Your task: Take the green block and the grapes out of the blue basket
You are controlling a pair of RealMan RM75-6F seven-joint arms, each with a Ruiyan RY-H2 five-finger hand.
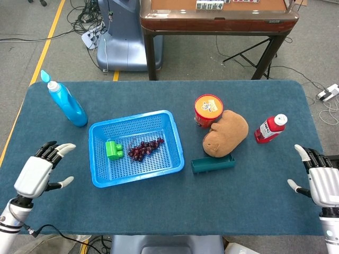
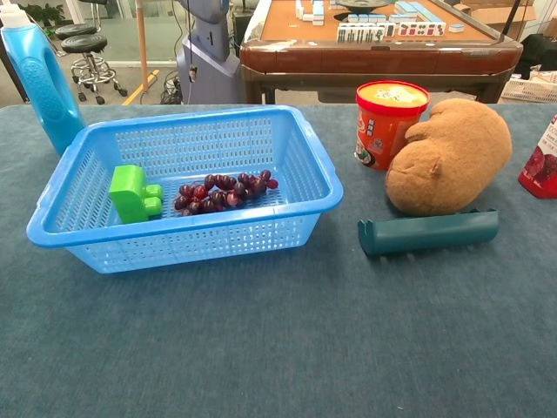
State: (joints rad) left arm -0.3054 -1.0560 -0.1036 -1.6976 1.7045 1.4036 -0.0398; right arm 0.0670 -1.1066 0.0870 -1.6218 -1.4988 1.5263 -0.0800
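Nearest, at the left edge: left hand (image 1: pixel 36 172), fingers spread, holding nothing, just left of the blue basket (image 1: pixel 177 145). At the right edge: right hand (image 1: pixel 323 182), fingers spread too, holding nothing, well apart from everything. Neither hand in the chest view.

Inside the basket, on its floor: green block (image 1: pixel 113 150) on the left side, grapes (image 1: pixel 145 149) just right of it, maybe touching, hard to tell. Both not yet out.

Probably best to start with the block, nearest to the left hand. Come in from above, over the left wall, not through it. Pinch the block by its 2 flat sides and lift straight up, clear of the rim, then set down on bare cloth. For the grapes, a soft hold around the whole bunch, not 1 grape, or bits may drop off. Light basket, so likely to slide if bumped.

Further back: green tray (image 1: pixel 213 163), brown plush toy (image 1: pixel 226 133), red cup (image 1: pixel 208 109), red bottle (image 1: pixel 270 128), blue bottle (image 1: pixel 66 102) far left.

Writing: labels on the red cup and red bottle there, too small to read
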